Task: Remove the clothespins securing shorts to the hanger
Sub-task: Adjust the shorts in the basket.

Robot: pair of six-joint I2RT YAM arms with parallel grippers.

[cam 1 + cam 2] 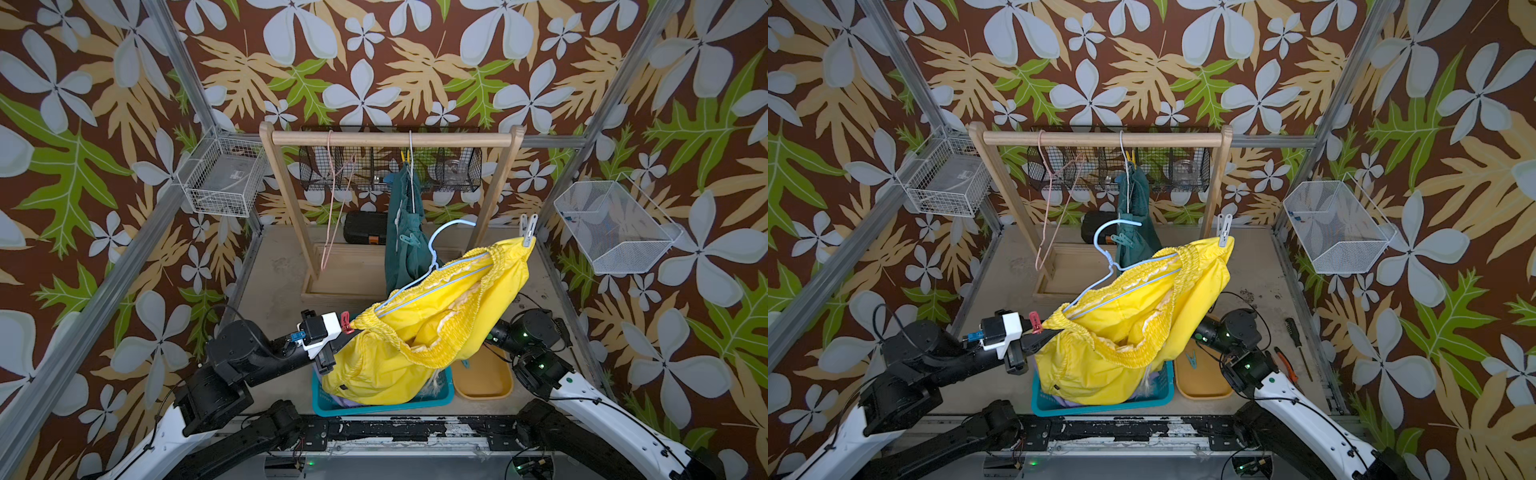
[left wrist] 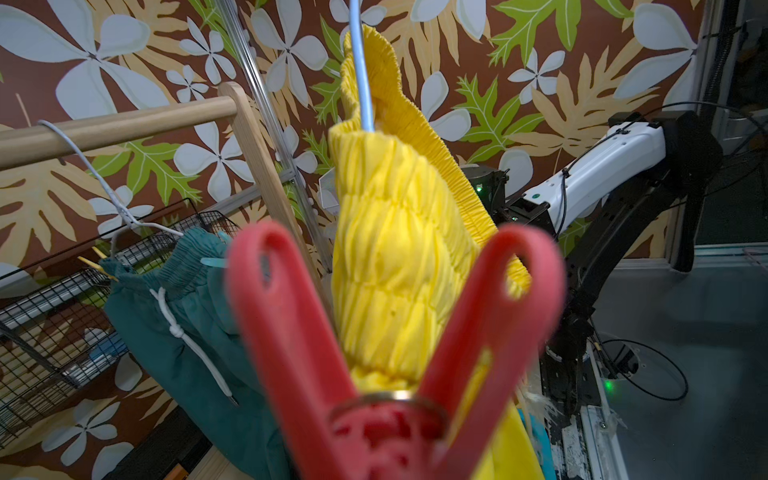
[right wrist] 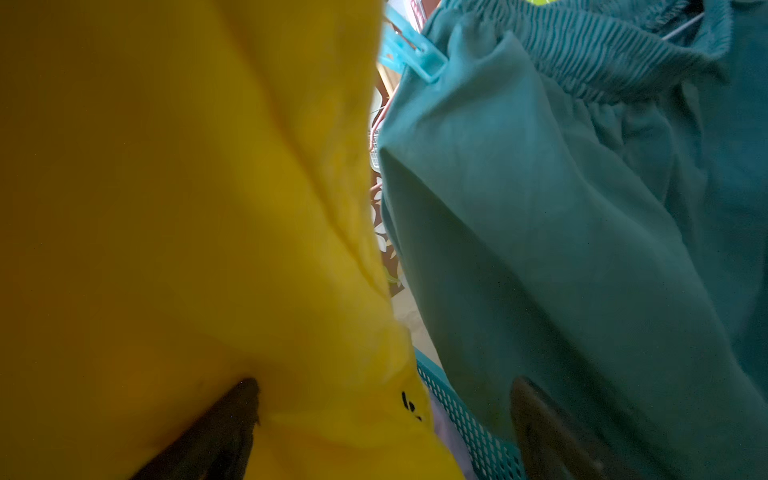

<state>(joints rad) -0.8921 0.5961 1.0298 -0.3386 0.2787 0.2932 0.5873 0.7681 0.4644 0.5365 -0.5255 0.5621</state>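
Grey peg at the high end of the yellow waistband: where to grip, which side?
Grey clothespin: pinch its two splayed tails, coming from above. They stand up free of the yellow shorts, while the nose bites the waistband, so squeezing across the V should open it.

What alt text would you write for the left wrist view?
A blurred red clothespin fills the foreground, its two arms spread in a V framing the gathered waistband of yellow shorts on a light blue hanger. Behind, teal shorts hang from a wooden rail, and the right arm stands against leafy wallpaper.
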